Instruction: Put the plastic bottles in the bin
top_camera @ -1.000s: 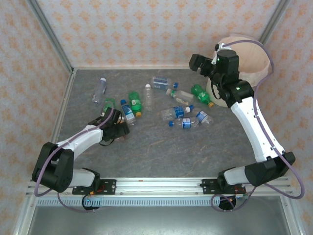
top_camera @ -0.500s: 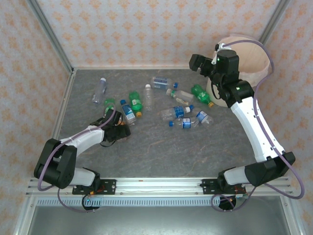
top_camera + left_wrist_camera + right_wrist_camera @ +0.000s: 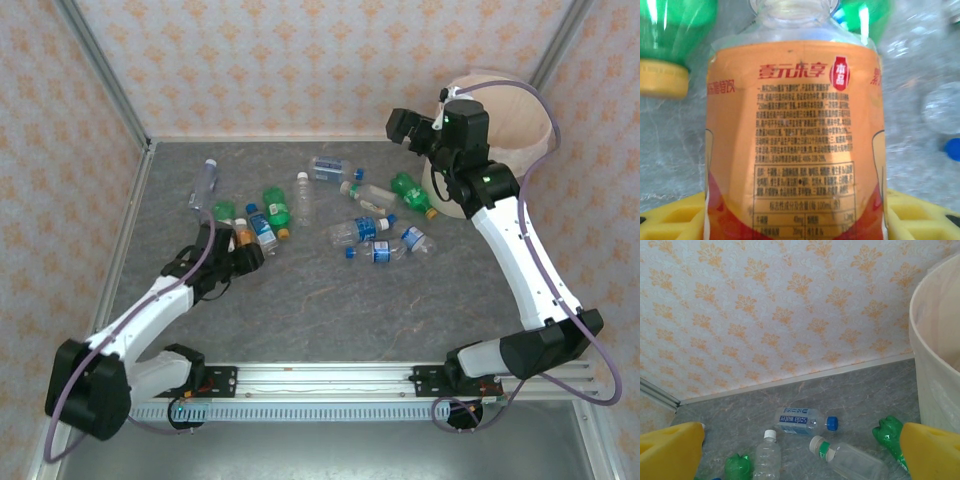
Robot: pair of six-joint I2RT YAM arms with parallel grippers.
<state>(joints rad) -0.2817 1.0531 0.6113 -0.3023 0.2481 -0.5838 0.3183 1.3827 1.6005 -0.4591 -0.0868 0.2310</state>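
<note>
From above, we see the left gripper (image 3: 241, 252) clamped on an orange-labelled clear plastic bottle (image 3: 241, 234), its arm stretched low and forward. The right gripper (image 3: 405, 125) hangs raised, just left of the round cream-white plastic bin (image 3: 520, 120).

On the left wrist, yellow fingers (image 3: 670, 220) flank the bottle's label.

On the right wrist, we find the jaws spread wide, empty.
</note>
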